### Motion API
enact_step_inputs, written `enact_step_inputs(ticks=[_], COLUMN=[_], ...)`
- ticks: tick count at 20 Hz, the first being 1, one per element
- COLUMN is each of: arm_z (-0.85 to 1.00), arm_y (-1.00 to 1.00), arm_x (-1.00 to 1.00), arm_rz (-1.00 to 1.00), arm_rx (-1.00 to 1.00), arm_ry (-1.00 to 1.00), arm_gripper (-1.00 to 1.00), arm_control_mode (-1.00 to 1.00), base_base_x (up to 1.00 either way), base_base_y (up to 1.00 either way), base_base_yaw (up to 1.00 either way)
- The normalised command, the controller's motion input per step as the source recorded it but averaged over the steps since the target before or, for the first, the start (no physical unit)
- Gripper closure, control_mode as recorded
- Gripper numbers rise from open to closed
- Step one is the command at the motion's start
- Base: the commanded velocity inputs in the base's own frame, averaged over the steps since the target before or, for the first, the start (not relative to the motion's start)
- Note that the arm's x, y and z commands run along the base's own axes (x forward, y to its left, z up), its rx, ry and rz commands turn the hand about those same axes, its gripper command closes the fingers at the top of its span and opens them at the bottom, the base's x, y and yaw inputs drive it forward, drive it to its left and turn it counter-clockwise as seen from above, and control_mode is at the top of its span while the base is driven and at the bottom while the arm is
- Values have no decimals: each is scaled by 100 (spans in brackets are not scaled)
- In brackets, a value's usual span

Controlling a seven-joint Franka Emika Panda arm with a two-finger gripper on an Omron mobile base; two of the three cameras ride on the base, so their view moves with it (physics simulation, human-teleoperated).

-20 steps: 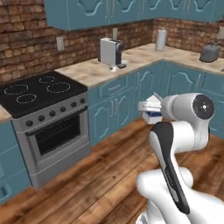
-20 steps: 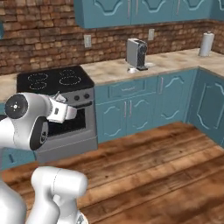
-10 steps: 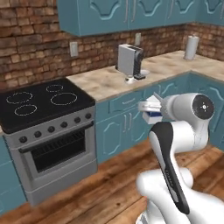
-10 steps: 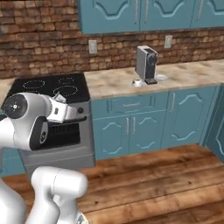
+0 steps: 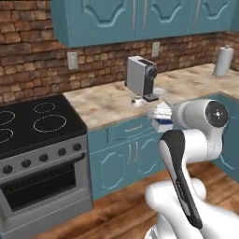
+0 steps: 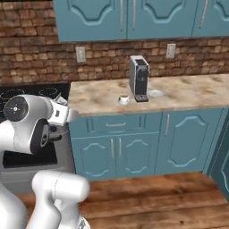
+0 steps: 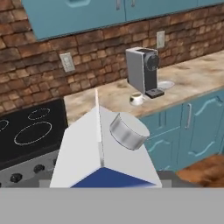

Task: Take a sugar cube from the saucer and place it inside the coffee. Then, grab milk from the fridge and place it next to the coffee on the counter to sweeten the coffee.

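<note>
Sitting on the beige marbled stone counter [image 6: 179,91], the small white rounded coffee cup [image 6: 123,99] is waiting just left of the grey-and-black coffee machine [image 6: 139,78], with the round white saucer [image 6: 156,93] lying on the machine's other side. The two-finger gripper [image 5: 157,117] is clasping the white gabled milk carton with a blue band [image 7: 107,151], jaws spread wide around it. The hand view is showing the carton's grey round cap [image 7: 128,130]; what the cup holds I cannot tell.
</note>
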Motion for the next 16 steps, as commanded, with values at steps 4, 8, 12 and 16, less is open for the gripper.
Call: enact_step_inputs(ticks=[4, 8, 12, 16], arm_z=[0, 0, 0, 0], arm_y=[0, 0, 0, 0], arm_x=[0, 0, 0, 0], arm_rz=[0, 0, 0, 0], arm_rx=[0, 0, 0, 0], arm_ry=[0, 0, 0, 0], arm_gripper=[100, 100, 100, 100], arm_control_mode=[100, 100, 100, 100], base_base_x=[100, 100, 88, 52], base_base_y=[-61, -60, -26, -10], base_base_yaw=[32, 30, 24, 19])
